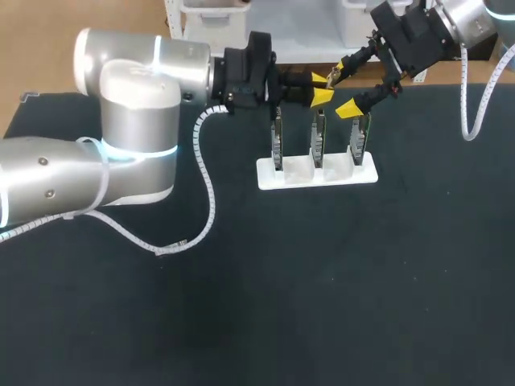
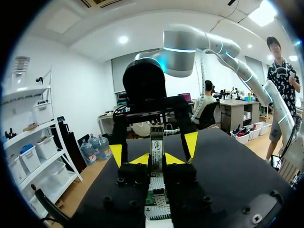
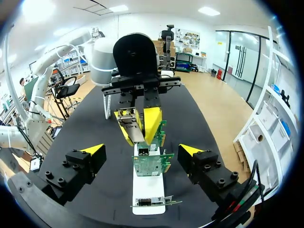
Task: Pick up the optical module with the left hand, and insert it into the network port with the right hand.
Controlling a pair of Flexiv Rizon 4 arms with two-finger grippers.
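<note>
Right wrist view, slim silver boxy optical module [image 3: 131, 124] clamped in left hand [image 3: 137, 125], right hand [image 3: 141, 150] spread open

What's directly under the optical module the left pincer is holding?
Green circuit boards stand upright in the white holder below the optical module gripped by the left pincer. The module and the nearest board cover the farther boards' ports, but the module sits over the middle board.

Table [image 1: 322, 305], black top. On it, toward the far edge: one white rack [image 1: 317, 173] with three slots, and circuit boards [image 1: 319, 141] standing upright, one per slot.
</note>
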